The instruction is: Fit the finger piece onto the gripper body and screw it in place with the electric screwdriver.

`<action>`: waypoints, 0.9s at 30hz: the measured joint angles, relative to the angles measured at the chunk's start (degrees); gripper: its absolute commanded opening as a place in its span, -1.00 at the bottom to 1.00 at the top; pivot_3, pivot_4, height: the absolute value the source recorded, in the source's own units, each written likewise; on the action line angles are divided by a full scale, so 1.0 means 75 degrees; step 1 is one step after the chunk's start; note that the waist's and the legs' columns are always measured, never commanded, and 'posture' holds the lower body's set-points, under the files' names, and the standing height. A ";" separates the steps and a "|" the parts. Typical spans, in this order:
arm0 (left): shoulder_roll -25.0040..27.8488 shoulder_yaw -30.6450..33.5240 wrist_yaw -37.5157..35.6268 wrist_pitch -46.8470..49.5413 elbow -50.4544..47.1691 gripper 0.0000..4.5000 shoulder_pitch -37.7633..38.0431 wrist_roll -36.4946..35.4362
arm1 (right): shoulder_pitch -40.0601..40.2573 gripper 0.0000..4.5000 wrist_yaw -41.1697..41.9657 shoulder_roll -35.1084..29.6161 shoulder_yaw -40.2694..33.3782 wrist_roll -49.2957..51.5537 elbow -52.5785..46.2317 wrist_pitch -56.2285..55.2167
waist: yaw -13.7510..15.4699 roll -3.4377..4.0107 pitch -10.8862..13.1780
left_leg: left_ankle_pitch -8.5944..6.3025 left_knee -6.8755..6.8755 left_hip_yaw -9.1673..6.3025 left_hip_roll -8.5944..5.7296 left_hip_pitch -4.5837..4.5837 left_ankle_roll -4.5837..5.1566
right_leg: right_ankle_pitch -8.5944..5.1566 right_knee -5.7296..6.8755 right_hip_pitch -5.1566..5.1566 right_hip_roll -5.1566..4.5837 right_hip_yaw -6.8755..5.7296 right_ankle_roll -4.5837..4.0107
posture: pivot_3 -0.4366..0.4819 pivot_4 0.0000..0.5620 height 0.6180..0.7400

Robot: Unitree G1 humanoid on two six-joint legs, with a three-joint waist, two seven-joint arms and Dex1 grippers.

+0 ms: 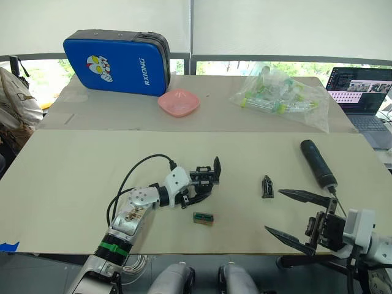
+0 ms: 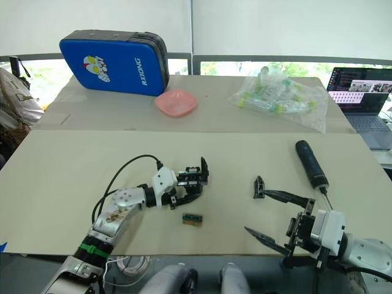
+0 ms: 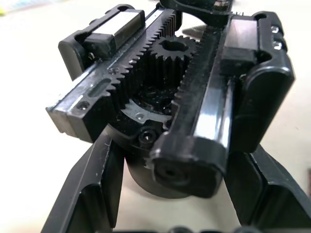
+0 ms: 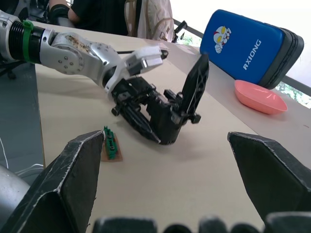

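Black gripper body (image 1: 205, 176) sits on your table (image 1: 73, 171), clamped in your left gripper (image 1: 195, 187). Finger piece (image 1: 267, 186) lies right of it, electric screwdriver (image 1: 317, 162) further right. Right gripper (image 1: 297, 216): jaws wide, empty.

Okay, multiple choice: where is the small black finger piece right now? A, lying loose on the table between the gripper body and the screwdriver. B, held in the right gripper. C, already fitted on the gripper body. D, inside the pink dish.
A: the finger piece lies by itself on the table, between the gripper body that the left gripper holds and the screwdriver, while the right gripper is open and empty.
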 measured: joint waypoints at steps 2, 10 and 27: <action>-0.0001 -0.0017 -0.0040 -0.0002 0.0066 0.05 0.0000 0.0056 | 0.0060 1.00 -0.0042 0.0004 -0.0015 -0.0029 -0.0005 -0.0035 | -0.0004 0.0003 0.0000 | 0.0000 0.0000 0.0001 -0.0001 0.0000 0.0000 | 0.0000 0.0000 0.0000 0.0000 0.0002 0.0000 | -0.05 -0.47 1.00; -0.0112 -0.0036 -0.0081 -0.0609 0.0542 0.05 -0.0069 0.0217 | -0.0107 1.00 -0.0251 -0.0012 -0.0025 -0.0089 -0.0105 -0.0034 | 0.0008 0.0012 -0.0005 | 0.0000 0.0001 0.0001 -0.0001 0.0015 0.0000 | 0.0001 0.0000 0.0014 -0.0002 0.0000 0.0001 | -0.05 -0.47 1.00; 0.1015 0.0619 -0.1556 -0.0570 0.0807 0.98 0.0033 -0.0556 | -0.0239 1.00 -0.0249 -0.0166 -0.0033 -0.0086 -0.0107 -0.0034 | -0.0016 0.0050 -0.0027 | 0.0003 0.0001 0.0001 0.0004 0.0024 -0.0004 | 0.0002 0.0009 0.0013 0.0002 0.0001 -0.0003 | -0.05 -0.47 1.00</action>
